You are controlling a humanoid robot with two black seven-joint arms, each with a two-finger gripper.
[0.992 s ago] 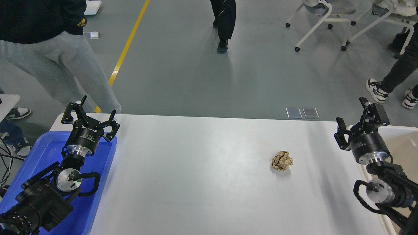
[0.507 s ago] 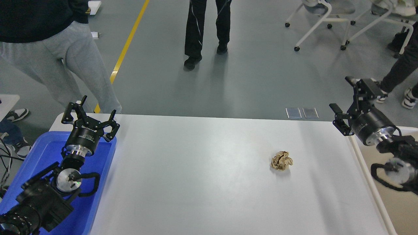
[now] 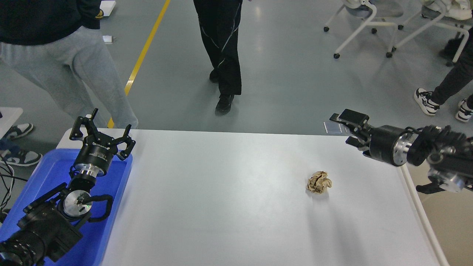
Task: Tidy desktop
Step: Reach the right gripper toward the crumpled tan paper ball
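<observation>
The desktop [image 3: 221,199] is a wide white tabletop. A crumpled brown paper ball [image 3: 319,181] lies on it, right of centre. My right gripper [image 3: 346,129] hangs above the table's far right corner, pointing left, up and to the right of the ball and apart from it. Its fingers stand apart and hold nothing. My left gripper [image 3: 102,129] is open and empty above the far end of the blue tray [image 3: 107,236] at the left edge.
A beige bin with a white rim [image 3: 417,201] stands against the table's right edge. A person in grey trousers [image 3: 85,74] stands at the far left corner. A person in black trousers [image 3: 221,55] stands beyond the far edge. Wheeled chairs [image 3: 366,22] are at the back right.
My right arm has swung up and to the left from over the bin, and its gripper now points left over the table's far right corner. The person in black has walked closer. My left arm is still.
</observation>
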